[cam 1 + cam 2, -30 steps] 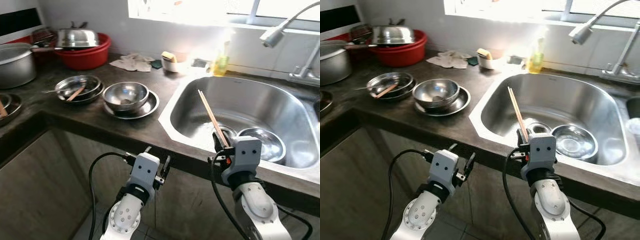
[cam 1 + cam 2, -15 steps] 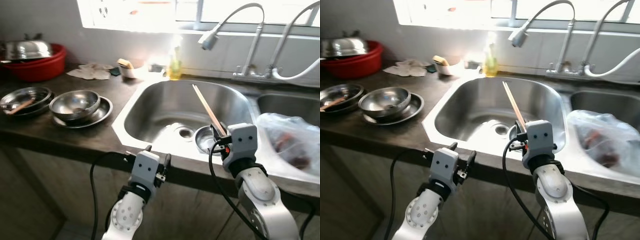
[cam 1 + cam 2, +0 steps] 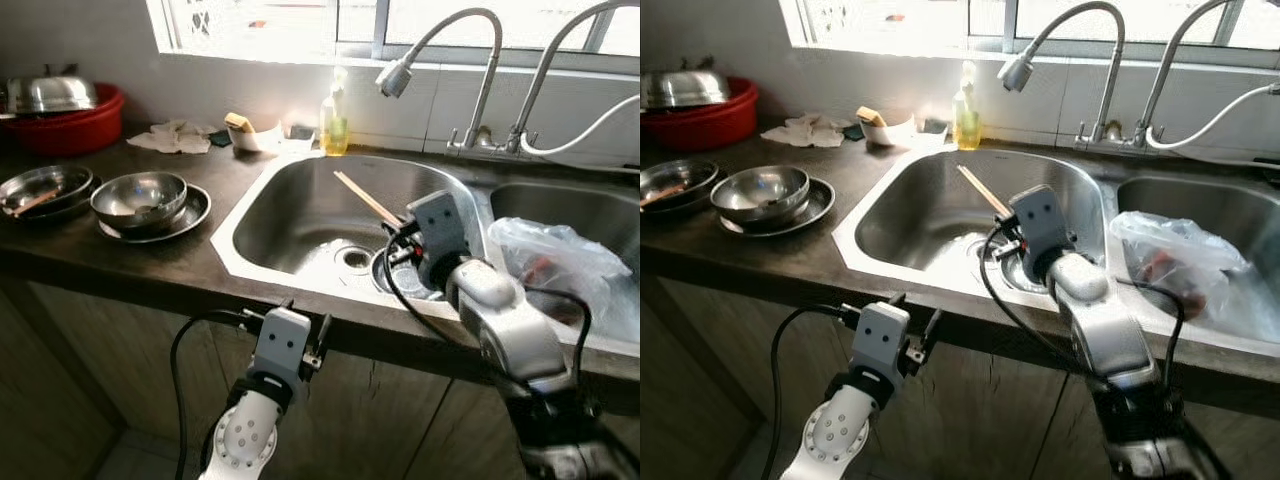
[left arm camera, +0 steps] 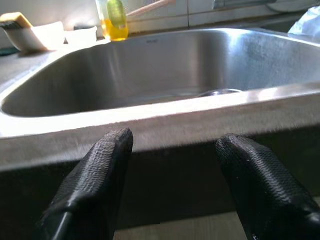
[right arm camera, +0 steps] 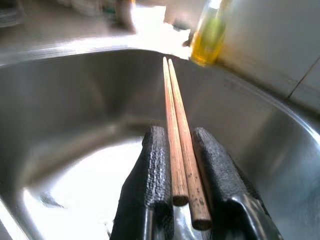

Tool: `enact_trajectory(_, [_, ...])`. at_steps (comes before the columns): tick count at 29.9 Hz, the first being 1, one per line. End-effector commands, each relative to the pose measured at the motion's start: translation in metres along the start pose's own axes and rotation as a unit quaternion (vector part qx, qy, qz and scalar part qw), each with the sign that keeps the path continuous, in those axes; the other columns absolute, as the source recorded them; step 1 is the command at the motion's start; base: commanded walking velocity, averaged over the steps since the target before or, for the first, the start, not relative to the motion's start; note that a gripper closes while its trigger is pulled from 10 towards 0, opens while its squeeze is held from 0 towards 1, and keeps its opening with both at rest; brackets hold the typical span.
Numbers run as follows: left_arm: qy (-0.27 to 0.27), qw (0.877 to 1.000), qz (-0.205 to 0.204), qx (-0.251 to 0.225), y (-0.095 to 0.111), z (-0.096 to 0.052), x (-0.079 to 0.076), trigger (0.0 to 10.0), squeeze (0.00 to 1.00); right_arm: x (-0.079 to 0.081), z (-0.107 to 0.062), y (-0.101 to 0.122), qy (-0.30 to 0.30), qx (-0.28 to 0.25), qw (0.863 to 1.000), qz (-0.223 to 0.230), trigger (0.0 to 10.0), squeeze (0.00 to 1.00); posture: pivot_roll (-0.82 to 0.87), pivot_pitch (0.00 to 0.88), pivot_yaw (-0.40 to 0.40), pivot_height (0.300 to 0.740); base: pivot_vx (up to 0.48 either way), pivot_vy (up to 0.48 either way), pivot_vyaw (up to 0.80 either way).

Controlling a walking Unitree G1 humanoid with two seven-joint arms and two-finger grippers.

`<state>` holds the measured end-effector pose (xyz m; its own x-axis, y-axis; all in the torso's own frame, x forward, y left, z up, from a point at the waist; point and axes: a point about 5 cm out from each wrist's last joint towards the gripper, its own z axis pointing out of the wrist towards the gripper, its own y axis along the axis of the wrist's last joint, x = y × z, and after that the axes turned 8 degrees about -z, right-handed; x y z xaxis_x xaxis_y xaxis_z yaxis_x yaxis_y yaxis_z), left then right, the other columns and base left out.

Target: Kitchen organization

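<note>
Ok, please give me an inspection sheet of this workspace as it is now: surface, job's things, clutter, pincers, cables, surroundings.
Surface: dark countertop with a steel sink set in it.
Job's things: two wooden chopsticks, side by side, pointing over the sink basin.
Clutter: steel bowl on a plate; more steel dishes at the far left; red basin with a steel lid; cloth; soap bottle; plastic bag by the second basin.
Pincers: right pincer shut on the chopsticks above the sink; left pincer open, low, facing the counter edge.
Cables: black cables loop at both wrists.
Surroundings: two faucets under a bright window.
</note>
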<state>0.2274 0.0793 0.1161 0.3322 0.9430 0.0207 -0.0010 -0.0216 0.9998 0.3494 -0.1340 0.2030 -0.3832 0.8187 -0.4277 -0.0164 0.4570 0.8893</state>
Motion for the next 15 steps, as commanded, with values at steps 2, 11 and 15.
enact_trajectory(2, [0.003,1.000,0.004,-0.003,0.005,-0.003,-0.002,10.0,0.00,-0.003,0.011,-0.008,0.018,0.035,0.999,-0.023,10.0,0.00,0.19,0.060,-0.070,0.740,0.000,0.000,0.00])
enact_trajectory(11, [0.011,1.000,0.002,0.004,0.006,-0.014,-0.002,10.0,0.00,-0.002,0.038,-0.025,0.047,0.112,0.992,-0.022,10.0,0.00,0.22,0.108,-0.087,0.740,0.000,0.000,0.00])
enact_trajectory(15, [0.014,1.000,0.004,0.009,0.007,-0.017,-0.001,10.0,0.00,0.001,0.044,-0.029,0.056,0.122,0.991,-0.017,10.0,0.00,0.23,0.121,-0.087,0.740,0.000,0.000,0.00])
